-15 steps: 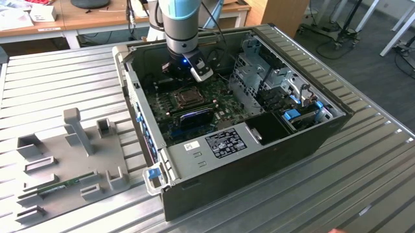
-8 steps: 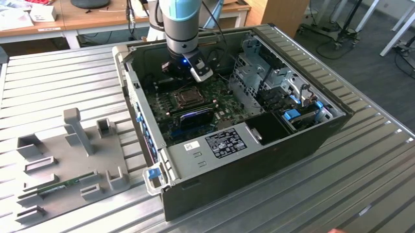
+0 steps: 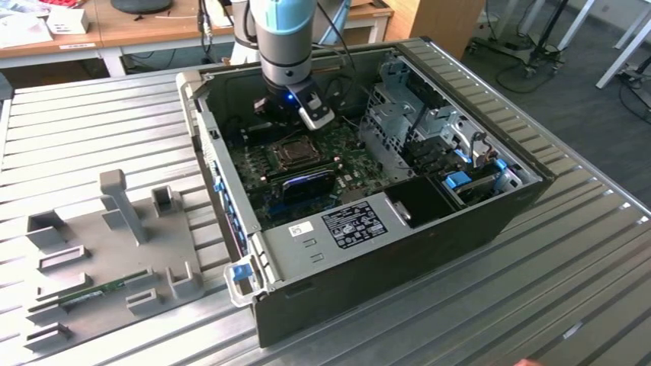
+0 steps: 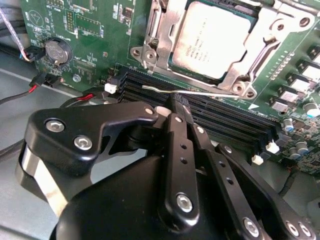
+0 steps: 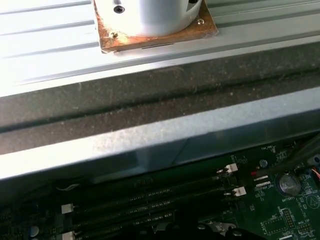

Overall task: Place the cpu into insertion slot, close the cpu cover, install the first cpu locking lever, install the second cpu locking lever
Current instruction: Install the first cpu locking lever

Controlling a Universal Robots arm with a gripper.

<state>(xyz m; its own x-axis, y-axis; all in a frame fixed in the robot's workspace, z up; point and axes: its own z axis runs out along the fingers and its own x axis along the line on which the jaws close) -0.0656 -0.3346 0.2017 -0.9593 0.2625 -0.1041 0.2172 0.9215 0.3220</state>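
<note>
The cpu [image 4: 212,40] lies flat in the insertion slot [image 3: 295,151] on the green motherboard [image 4: 90,20]. The silvery cpu cover [image 4: 265,35] is folded down over it, its window framing the grey chip top. A thin wire locking lever [image 4: 210,92] runs along the socket's edge beside the black memory slots [image 4: 230,120], ending in a hooked tip. My gripper [image 4: 174,106] is shut, its black fingertips together just at this lever, over the memory slots. In the exterior view the gripper [image 3: 288,120] hangs inside the open computer case, just behind the socket.
Case walls [image 5: 160,140] surround the board closely. A drive cage [image 3: 407,114] and cables stand at the exterior view's right. A coin battery [image 4: 55,51] and red-black wires [image 4: 40,80] lie near the gripper. A grey fixture plate [image 3: 102,244] rests outside the case.
</note>
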